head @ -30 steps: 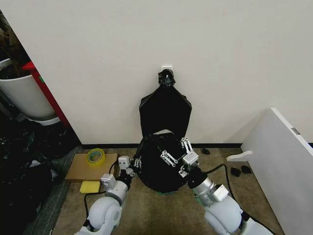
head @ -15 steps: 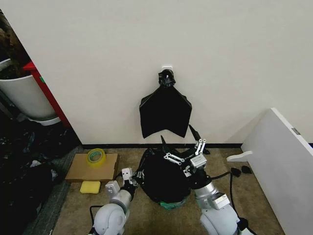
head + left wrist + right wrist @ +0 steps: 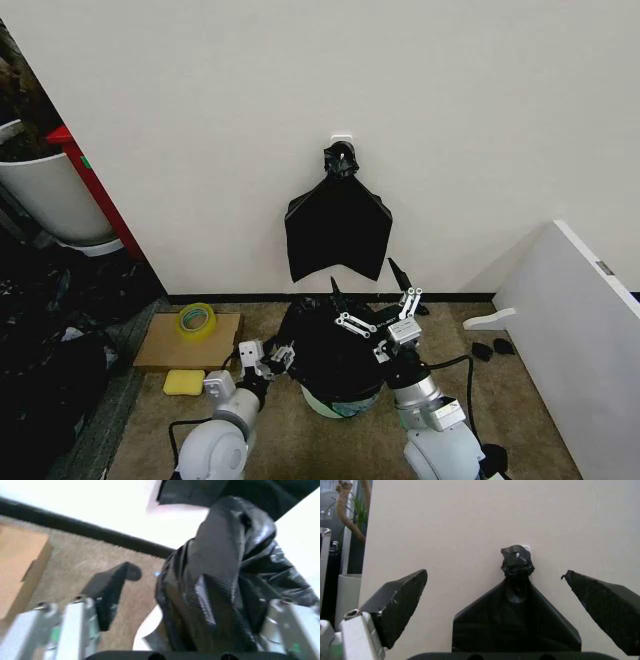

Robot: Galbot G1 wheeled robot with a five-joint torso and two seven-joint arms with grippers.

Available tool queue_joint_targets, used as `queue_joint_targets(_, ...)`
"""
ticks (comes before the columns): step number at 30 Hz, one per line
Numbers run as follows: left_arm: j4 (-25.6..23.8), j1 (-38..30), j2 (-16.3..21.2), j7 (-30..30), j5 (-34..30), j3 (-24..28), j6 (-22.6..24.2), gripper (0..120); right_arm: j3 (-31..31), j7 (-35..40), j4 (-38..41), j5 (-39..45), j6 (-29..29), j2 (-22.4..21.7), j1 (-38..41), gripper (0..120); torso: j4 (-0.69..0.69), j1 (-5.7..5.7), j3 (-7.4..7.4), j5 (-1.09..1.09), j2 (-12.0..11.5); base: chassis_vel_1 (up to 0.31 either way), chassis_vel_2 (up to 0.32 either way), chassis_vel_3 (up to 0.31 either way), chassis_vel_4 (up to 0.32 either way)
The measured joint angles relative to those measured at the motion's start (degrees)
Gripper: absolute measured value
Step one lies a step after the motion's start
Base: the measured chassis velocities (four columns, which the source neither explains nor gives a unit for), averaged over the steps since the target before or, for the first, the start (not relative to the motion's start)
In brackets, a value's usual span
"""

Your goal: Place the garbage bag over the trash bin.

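The garbage bag sits draped over the trash bin on the carpet at the foot of the wall, its glossy black folds covering the bin down to a pale strip of white wall and greenish base showing below the plastic. My left gripper is against the bin's left side, its fingers spread apart with a crinkled fold of the bag between them, seen close up from my left wrist. My right gripper is raised above the bin's right rim, its two dark fingers wide apart and holding nothing, pointed at the flat black bag knotted on its wall hook above the bin. Left of the bin lie a cardboard sheet, a roll of yellow tape on it, and a yellow sponge.
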Motion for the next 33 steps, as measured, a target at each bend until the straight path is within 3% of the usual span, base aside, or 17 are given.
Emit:
queue_joint_targets(3,0.4,0.0,-0.1,-1.0,-0.9,0.0,1.0,95,0.1,0.1,0.0,-0.4,-0.1,0.5,-0.4,100,0.00,0.00,0.00,0.00,0.0,0.000,0.000,0.000,0.000)
queue_joint_targets(12,3.5,-1.8,-1.0,-2.0,-4.3,-0.1,0.7,100,0.6,0.1,0.3,-0.8,-0.1,0.6,-1.4,100,0.00,0.00,0.00,0.00,0.0,0.000,0.000,0.000,0.000)
queue_joint_targets(15,5.1,-2.2,-1.0,0.2,-4.6,0.1,-1.2,100,0.8,0.1,0.5,-0.9,-0.1,0.6,-1.5,100,0.00,0.00,0.00,0.00,0.0,0.000,0.000,0.000,0.000)
queue_joint_targets(17,7.5,-2.1,-0.6,7.8,-2.3,0.5,-7.4,100,0.9,0.1,0.7,-0.9,-0.2,0.6,-1.8,100,0.00,0.00,0.00,0.00,0.0,0.000,0.000,0.000,0.000)
queue_joint_targets(23,7.7,-1.5,-0.2,11.9,-1.3,0.5,-10.2,100,1.2,0.1,1.0,-0.9,-0.1,0.5,-2.3,100,0.00,0.00,0.00,0.01,0.0,0.000,0.000,0.000,0.000)
queue_joint_targets(27,8.4,-0.9,0.0,13.5,3.6,0.1,-12.8,100,1.6,0.1,1.0,-0.9,0.0,0.2,-2.6,100,-0.01,0.00,0.00,0.01,0.0,0.000,0.000,0.000,0.000)
queue_joint_targets(30,14.0,-0.5,-0.3,20.1,12.7,-0.6,-25.7,100,1.0,0.1,0.3,-0.9,0.2,-0.1,-3.0,100,0.00,0.00,0.00,-0.01,0.0,0.000,0.000,0.000,0.000)
queue_joint_targets(32,15.1,-0.4,-0.4,21.3,14.6,-0.6,-28.4,100,0.6,0.1,0.1,-1.0,0.3,-0.1,-3.2,100,0.00,0.00,0.00,0.00,0.0,0.000,0.000,0.000,0.000)
queue_joint_targets(33,16.8,-0.1,-0.8,23.0,18.5,-0.6,-33.7,100,0.1,0.2,-0.3,-1.4,0.4,-0.1,-3.5,100,0.00,0.00,0.00,-0.01,0.0,0.000,0.000,0.000,0.000)
